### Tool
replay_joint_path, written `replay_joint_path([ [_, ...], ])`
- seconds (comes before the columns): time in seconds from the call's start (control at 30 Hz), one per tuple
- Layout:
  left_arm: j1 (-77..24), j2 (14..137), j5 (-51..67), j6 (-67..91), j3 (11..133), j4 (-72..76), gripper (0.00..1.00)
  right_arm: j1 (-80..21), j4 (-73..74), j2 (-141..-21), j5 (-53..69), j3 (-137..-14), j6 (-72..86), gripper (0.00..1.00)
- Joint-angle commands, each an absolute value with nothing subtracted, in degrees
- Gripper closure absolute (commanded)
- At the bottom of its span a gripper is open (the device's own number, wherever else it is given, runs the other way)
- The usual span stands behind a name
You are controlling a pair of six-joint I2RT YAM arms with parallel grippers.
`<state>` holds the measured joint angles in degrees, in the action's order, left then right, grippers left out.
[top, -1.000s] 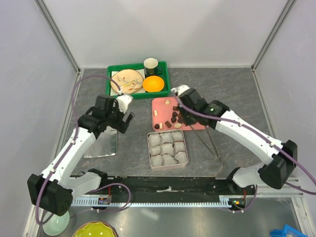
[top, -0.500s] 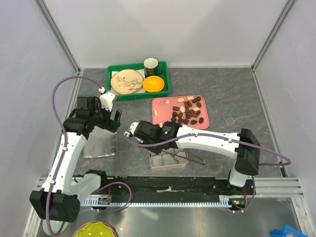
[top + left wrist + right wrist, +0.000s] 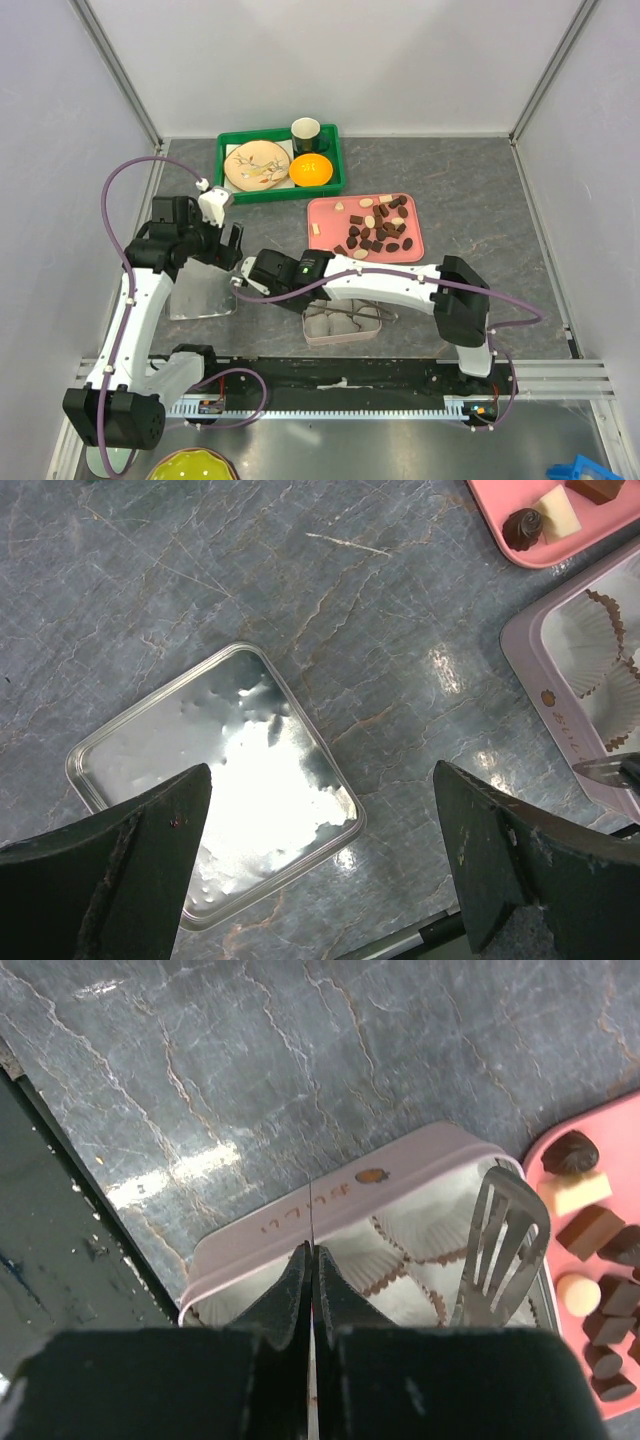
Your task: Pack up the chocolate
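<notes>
your right fingers (image 3: 303, 1275) have left the pink tray (image 3: 325, 212) and swung to centre left of the overhead frame. they are closed on the thin metal tongs. the chocolate (image 3: 378, 232) sits on that tray, upper right of centre. the paper cups (image 3: 400, 1250) you can see in the box (image 3: 290, 1222) look empty, so i'd judge nothing came across. your left fingers (image 3: 228, 245), wide apart, have backed off leftward above the lid (image 3: 215, 810). room is tight: box rim just under the right fingers, tongs (image 3: 505, 1235) held in them, left fingers near. bare table (image 3: 300, 570) opens on the right.
</notes>
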<state>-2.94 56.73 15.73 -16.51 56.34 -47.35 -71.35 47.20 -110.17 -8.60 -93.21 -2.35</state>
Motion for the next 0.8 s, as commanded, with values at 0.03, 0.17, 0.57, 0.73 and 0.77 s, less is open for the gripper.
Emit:
replay_joint_path([
  [0.03, -1.9, 55.9, 17.7, -15.7, 57.7, -47.0, 0.01, -71.5, 44.4, -112.9, -7.7, -97.0, -5.0, 1.0],
  [0.17, -1.1, 56.1, 17.4, -15.8, 57.7, -46.8, 0.01, -71.5, 43.0, -114.3, -6.9, -97.4, -5.1, 1.0],
  [0.57, -0.2, 56.3, 17.3, -17.1, 56.4, -46.3, 0.01, -71.6, 39.0, -114.7, -6.2, -96.2, -5.0, 0.67],
  [0.73, -0.2, 55.9, 17.1, -17.5, 56.3, -46.3, 0.01, -71.5, 38.8, -113.5, -6.6, -96.1, -4.6, 0.46],
  [0.77, -0.2, 55.8, 17.0, -17.8, 56.4, -46.3, 0.01, -71.6, 38.2, -111.7, -6.8, -95.6, -4.3, 0.41],
])
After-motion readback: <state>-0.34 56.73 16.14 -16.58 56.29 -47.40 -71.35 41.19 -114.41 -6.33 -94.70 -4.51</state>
